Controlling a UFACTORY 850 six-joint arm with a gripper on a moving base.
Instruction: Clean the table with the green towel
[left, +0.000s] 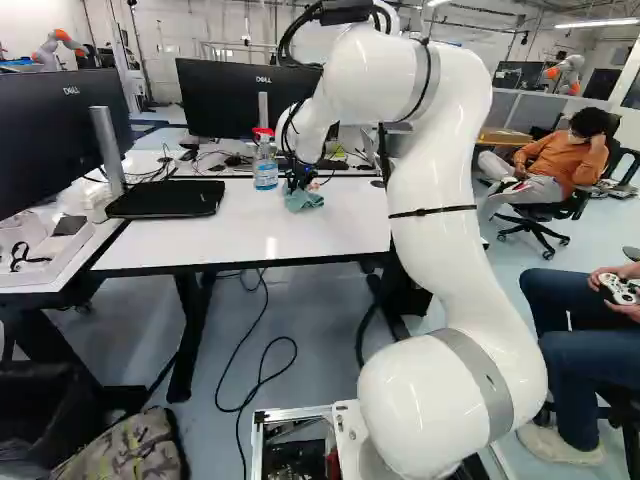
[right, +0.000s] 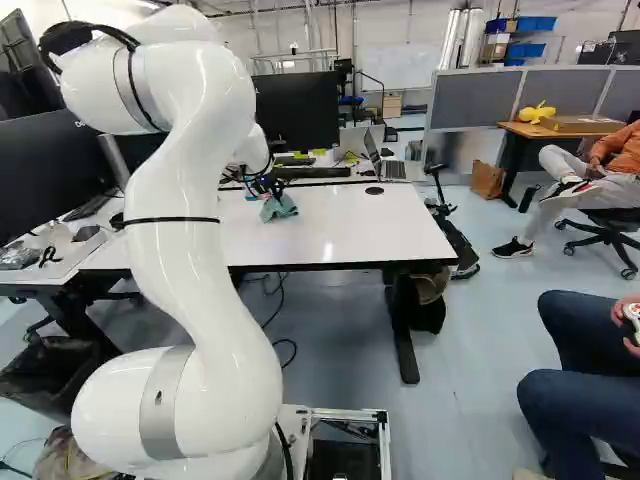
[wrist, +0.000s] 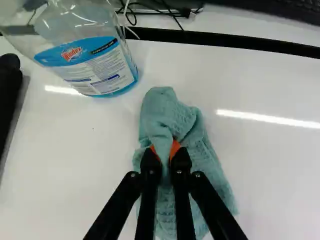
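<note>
One bottle (wrist: 92, 62) holds blue liquid (left: 266, 182) near the green towel (wrist: 200, 157).

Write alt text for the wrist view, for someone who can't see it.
Black jaws with orange pads are closed on a bunched green towel that rests on a glossy white table. Ahead and off to one side is a clear bottle with blue liquid inside; a black strip runs beyond the towel.
</note>
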